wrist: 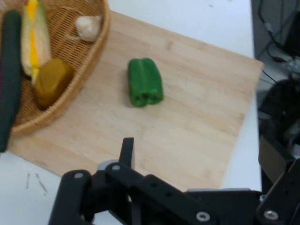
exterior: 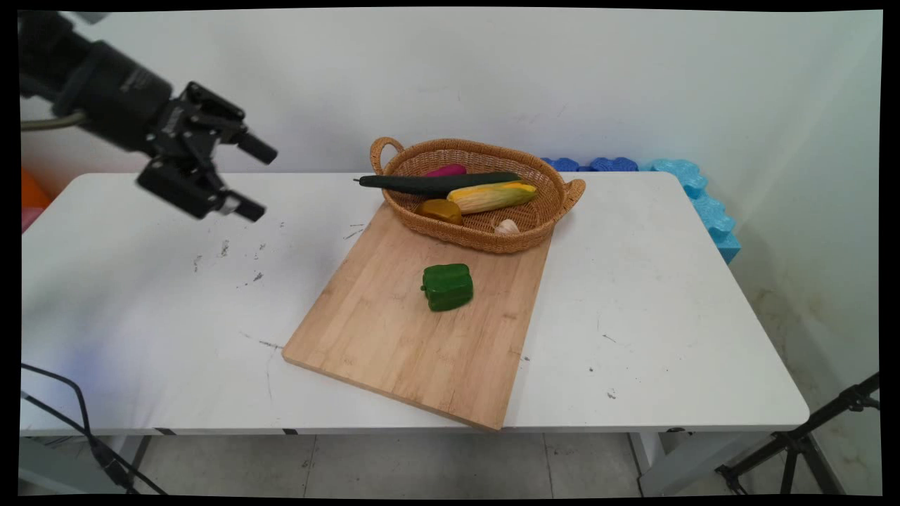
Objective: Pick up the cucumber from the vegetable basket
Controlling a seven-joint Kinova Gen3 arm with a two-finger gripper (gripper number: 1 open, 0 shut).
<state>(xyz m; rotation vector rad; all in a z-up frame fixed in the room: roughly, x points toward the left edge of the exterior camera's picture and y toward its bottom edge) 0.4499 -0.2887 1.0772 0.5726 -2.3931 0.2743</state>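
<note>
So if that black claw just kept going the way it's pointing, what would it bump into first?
Probably the wooden cutting board: the gripper is raised and angled down toward it. The green pepper lies slightly beyond. Depth is hard to judge.

Looks like a robotics lab test cell. Scuffed white worktop (exterior: 633,295) against a bare wall, blue foam padding (exterior: 696,197) at 2 o'clock, tripod leg (exterior: 808,436) at 4 o'clock, loose cables (exterior: 77,422) at 8.

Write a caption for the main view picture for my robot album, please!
Black two-finger pincer open above the white table, left of a green pepper on a wooden board and woven basket.
</note>
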